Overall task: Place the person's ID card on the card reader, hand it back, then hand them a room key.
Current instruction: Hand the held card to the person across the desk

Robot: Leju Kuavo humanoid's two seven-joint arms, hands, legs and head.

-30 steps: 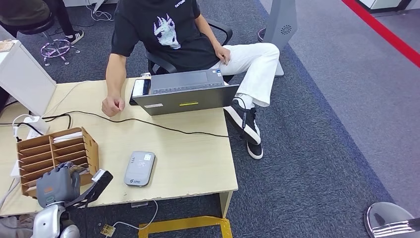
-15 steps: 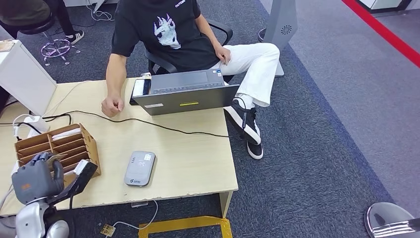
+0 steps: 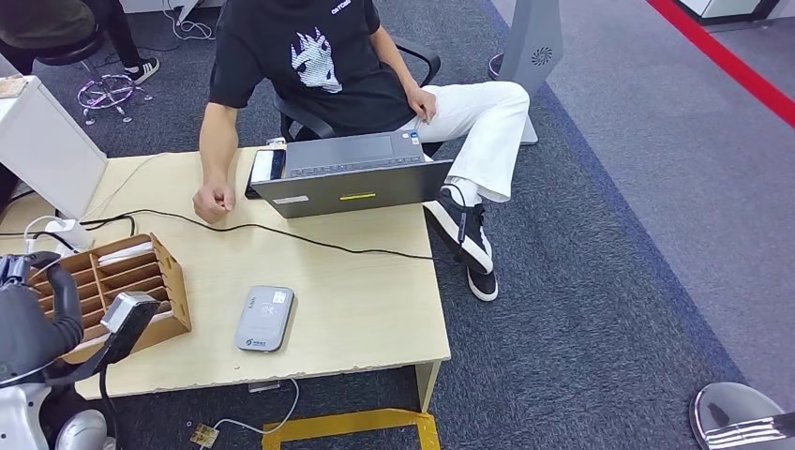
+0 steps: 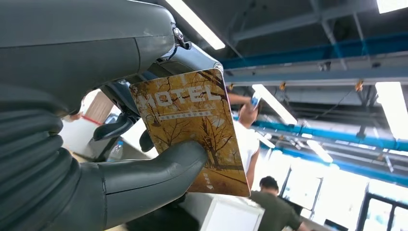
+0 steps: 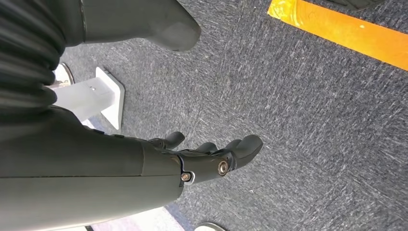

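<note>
My left hand [image 3: 36,317] hovers at the table's near left corner, beside the wooden card rack [image 3: 141,277]. In the left wrist view this hand [image 4: 86,159] pinches a golden room key card [image 4: 192,122] printed "MOTEL" between thumb and fingers. The grey card reader [image 3: 264,319] lies flat on the table with nothing on it, to the right of the rack. The person [image 3: 309,56] sits across the table with a closed fist [image 3: 214,201] resting on the tabletop. My right hand [image 5: 202,159] hangs over the carpet, fingers apart and holding nothing.
An open laptop [image 3: 352,173] stands at the far edge of the wooden table [image 3: 366,291], with a black cable [image 3: 309,242] running across the top. A white box [image 3: 47,145] stands at the far left. Yellow floor tape [image 3: 347,427] lies below the table.
My left hand has moved up from the front of the card rack. The person and the card reader have not moved.
</note>
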